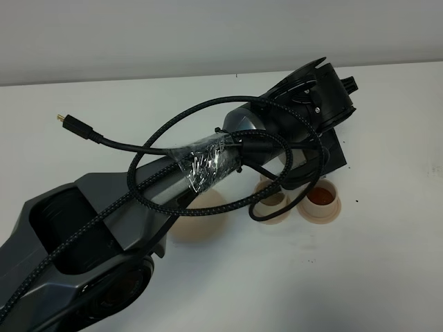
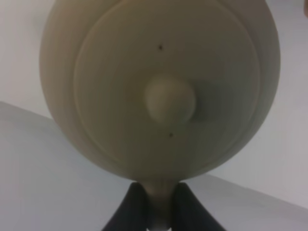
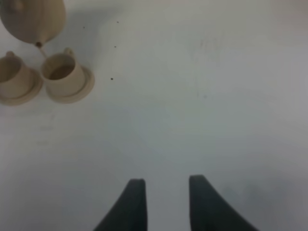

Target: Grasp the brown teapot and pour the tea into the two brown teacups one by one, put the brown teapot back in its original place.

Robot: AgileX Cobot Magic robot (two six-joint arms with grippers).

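The brown teapot (image 2: pixel 163 91) fills the left wrist view, lid and knob facing the camera. My left gripper (image 2: pixel 161 199) is shut on its loop handle. In the right wrist view the teapot (image 3: pixel 33 19) is tilted, its spout down over one brown teacup (image 3: pixel 60 72), with the other teacup (image 3: pixel 12 79) beside it. From above, the left arm hides the teapot. The right-hand teacup (image 1: pixel 320 200) holds reddish tea, and cables partly cover the other teacup (image 1: pixel 273 205). The wide saucer (image 1: pixel 201 216) lies bare. My right gripper (image 3: pixel 163 190) hangs open over the table, holding nothing.
The left arm (image 1: pixel 208 162) stretches across the exterior view from lower left to the cups, with black braided cables (image 1: pixel 145 149) looping off it. The white tabletop (image 3: pixel 192 96) between the right gripper and the cups is bare apart from a few dark specks.
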